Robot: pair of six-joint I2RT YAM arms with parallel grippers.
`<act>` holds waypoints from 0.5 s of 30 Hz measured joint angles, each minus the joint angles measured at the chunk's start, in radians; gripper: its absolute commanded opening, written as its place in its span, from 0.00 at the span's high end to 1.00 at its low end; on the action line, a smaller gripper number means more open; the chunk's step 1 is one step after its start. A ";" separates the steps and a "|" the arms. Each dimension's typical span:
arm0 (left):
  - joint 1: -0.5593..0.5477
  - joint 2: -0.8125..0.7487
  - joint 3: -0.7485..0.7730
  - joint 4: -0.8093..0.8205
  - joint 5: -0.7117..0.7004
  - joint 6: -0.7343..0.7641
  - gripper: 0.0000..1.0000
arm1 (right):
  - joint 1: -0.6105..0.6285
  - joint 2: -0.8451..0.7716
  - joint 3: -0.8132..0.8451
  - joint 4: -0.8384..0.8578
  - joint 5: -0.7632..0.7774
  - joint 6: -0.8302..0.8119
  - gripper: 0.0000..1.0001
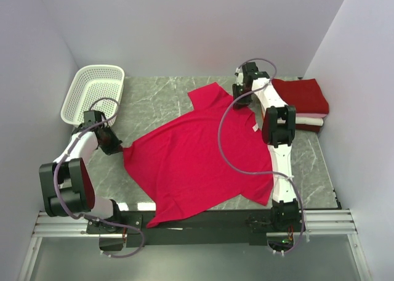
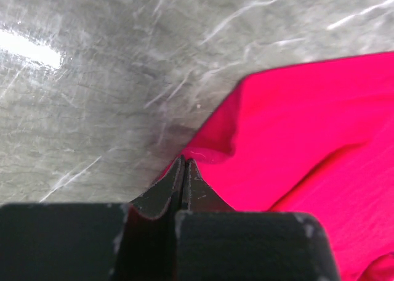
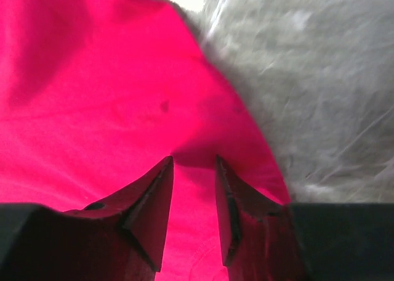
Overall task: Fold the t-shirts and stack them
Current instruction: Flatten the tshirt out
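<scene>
A bright pinkish-red t-shirt [image 1: 197, 158] lies spread flat across the marble table, its hem hanging over the near edge. My left gripper [image 1: 120, 146] is shut on the shirt's left corner; in the left wrist view the fingertips [image 2: 184, 161] pinch the edge of the red cloth [image 2: 308, 127]. My right gripper [image 1: 239, 93] is down on the far shoulder, next to the collar. Seen from the right wrist, its jaws [image 3: 194, 161] stand apart with the red cloth [image 3: 92, 77] between and under them. A folded crimson t-shirt [image 1: 300, 95] rests on a folded white t-shirt [image 1: 311, 117] at the right.
A white lattice basket [image 1: 92, 93] stands at the back left corner against the wall. Grey marble table [image 1: 160, 102] shows bare behind the shirt. The folded stack sits close to the right wall, just right of my right arm.
</scene>
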 measured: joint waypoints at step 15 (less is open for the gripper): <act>0.013 -0.096 -0.018 0.027 0.013 -0.009 1.00 | 0.016 -0.079 -0.151 -0.042 0.018 -0.124 1.00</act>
